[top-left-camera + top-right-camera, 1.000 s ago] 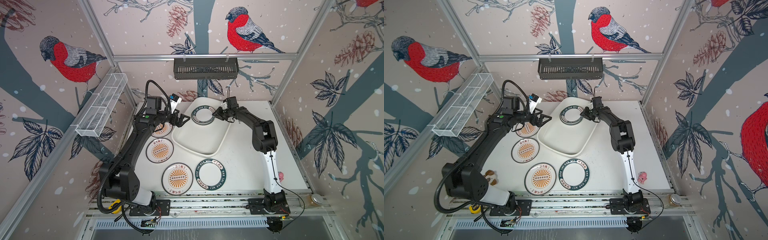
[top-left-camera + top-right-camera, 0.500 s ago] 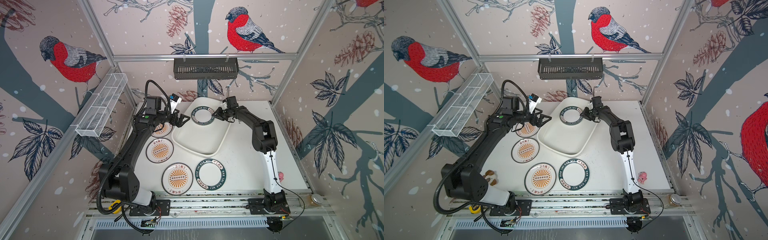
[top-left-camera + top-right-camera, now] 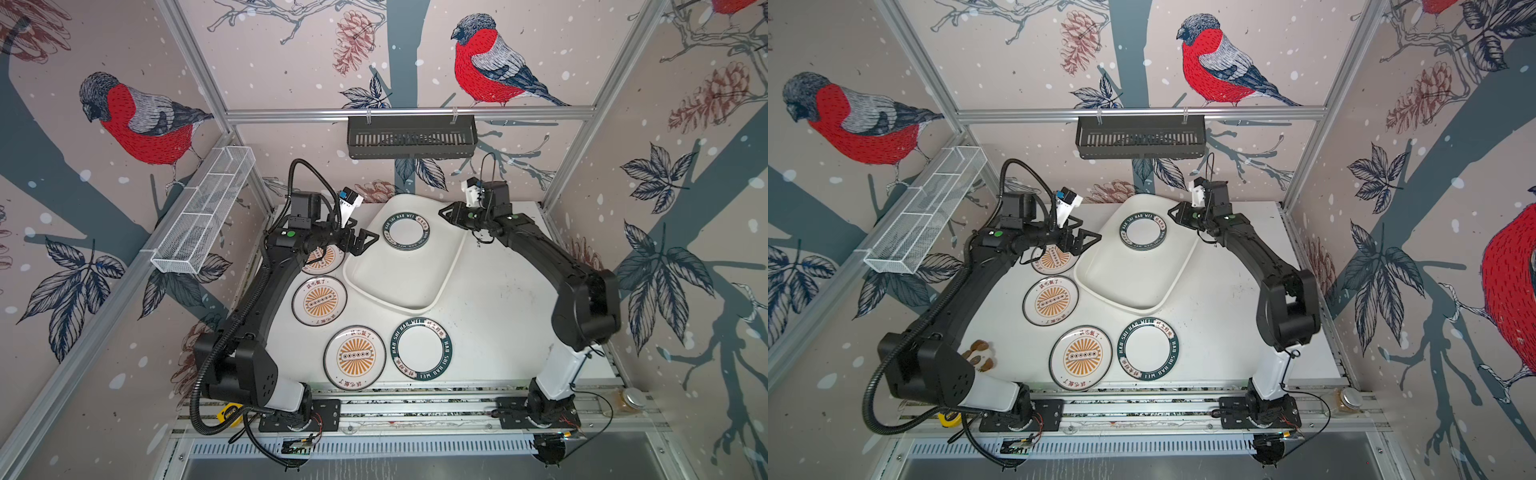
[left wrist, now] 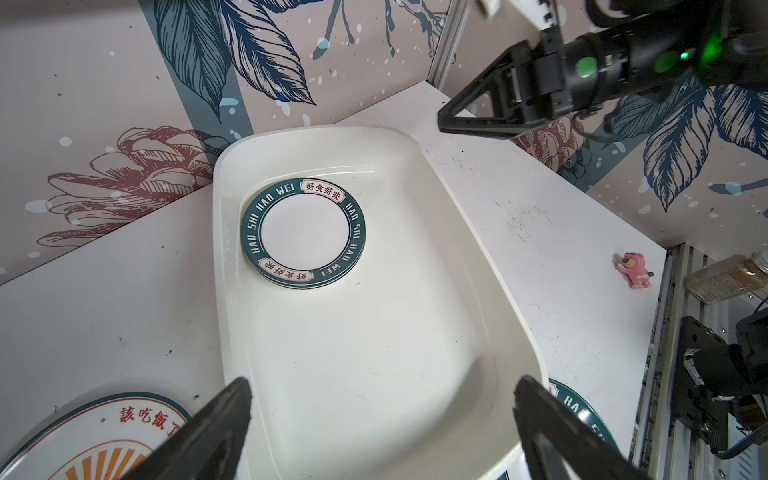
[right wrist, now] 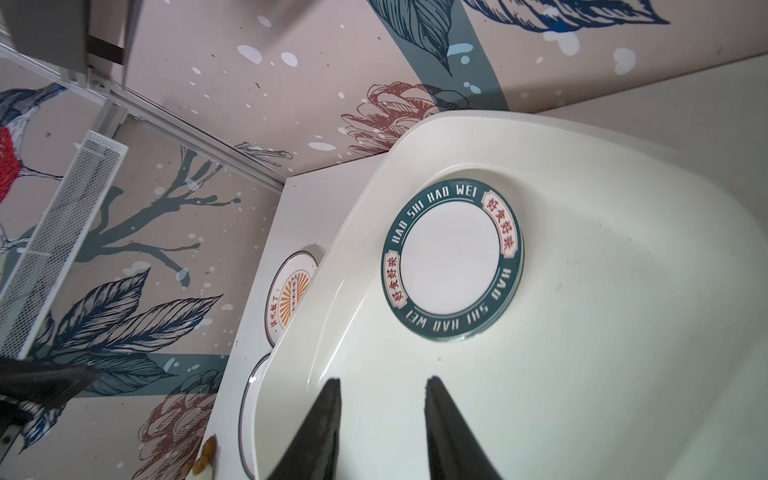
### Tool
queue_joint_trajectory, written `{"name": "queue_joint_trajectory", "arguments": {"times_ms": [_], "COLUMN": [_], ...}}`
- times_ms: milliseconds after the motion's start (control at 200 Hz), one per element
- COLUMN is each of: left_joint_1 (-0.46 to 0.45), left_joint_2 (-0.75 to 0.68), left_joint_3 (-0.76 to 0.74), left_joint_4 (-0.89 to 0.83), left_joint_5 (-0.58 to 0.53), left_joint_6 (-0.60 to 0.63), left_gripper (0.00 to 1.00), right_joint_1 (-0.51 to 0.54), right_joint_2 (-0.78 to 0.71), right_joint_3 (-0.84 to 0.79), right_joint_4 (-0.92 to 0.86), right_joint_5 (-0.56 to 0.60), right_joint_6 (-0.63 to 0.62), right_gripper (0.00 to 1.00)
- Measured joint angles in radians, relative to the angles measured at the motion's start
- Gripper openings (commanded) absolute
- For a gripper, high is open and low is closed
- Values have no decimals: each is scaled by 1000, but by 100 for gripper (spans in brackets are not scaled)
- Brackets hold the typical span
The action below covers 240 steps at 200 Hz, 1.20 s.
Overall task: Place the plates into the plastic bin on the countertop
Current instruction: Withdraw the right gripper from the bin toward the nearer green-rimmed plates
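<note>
Right tool point(image 3: 444, 212): backs off the binned green-band plate point(image 3: 406, 231); parted, empty
Left tool point(image 3: 365, 240): wide open
Next: I fetch another

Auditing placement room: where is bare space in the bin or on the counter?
Free: plastic bin floor nearward of the green-banded plate; countertop between bin and right arm. Crowded: left strip, sunburst plates beside the left arm.

White bin point(image 3: 399, 282); dark-green lettered band plate point(image 3: 406, 231); orange sunburst plate point(image 3: 320, 300); black slatted basket point(image 3: 411, 135)

Left claw point(image 3: 366, 236) spread wide, empty; right claw point(image 3: 446, 214) narrowly parted, empty.
</note>
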Motion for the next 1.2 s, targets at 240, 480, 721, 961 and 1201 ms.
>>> {"name": "queue_joint_trajectory", "arguments": {"times_ms": [240, 480, 721, 961, 1201], "left_joint_1": [0, -7, -26, -31, -31], "left_joint_2": [-10, -14, 4, 31, 51], "left_joint_3": [-34, -47, -53, -52, -98], "left_joint_4": [3, 5, 2, 1, 1], "left_joint_5": [14, 11, -26, -79, -85], "left_joint_6": [-3, -8, -7, 2, 8], "left_gripper": [98, 98, 98, 98, 97], "right_joint_1": [-11, -31, -87, -109, -100], "right_joint_2": [-421, -719, -804, -828, -861], "right_joint_3": [-460, -723, -863, -979, -1043], "right_joint_4": [62, 80, 56, 57, 58], "right_joint_5": [-45, -48, -94, -109, -108], "right_joint_6": [3, 25, 48, 56, 42], "right_gripper": [43, 47, 51, 50, 50]}}
